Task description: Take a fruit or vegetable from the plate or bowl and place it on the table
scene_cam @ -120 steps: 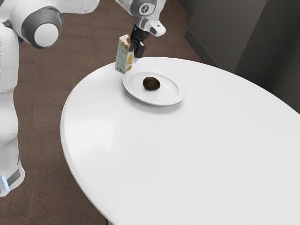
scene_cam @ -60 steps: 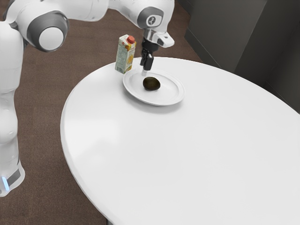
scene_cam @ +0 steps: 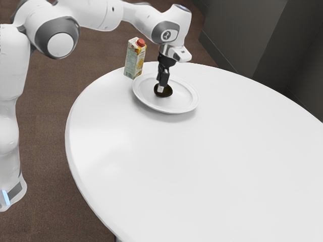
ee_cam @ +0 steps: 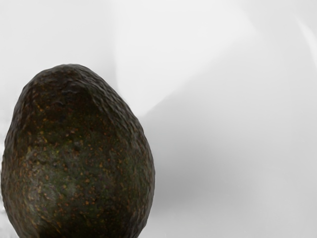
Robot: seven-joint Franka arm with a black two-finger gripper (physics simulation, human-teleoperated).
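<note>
1 avocado (scene_cam: 168, 92) lies on the round white plate (scene_cam: 185, 100), inside its rim, and the plate rests on a white table (scene_cam: 176, 161) with a curved edge. The black gripper (scene_cam: 161, 89) points downward at the avocado, overlapping part of it in the exterior view; whether they touch, I cannot tell. Nor can I tell how far open the gripper is, or whether it has hold of the avocado. In the wrist view the avocado shows bumpy, dark green-brown skin with orange-tan flecks and 1 narrower end, and a soft grey shadow (ee_cam: 193, 178) falls beside it on the white surface. Toward the exterior view's left, 1 juice carton (scene_cam: 131, 64) with a red cap (scene_cam: 141, 42) stands upright near the plate. The white Franka arm (scene_cam: 96, 15) reaches in from the exterior view's upper left, over a brown floor (scene_cam: 45, 106).
</note>
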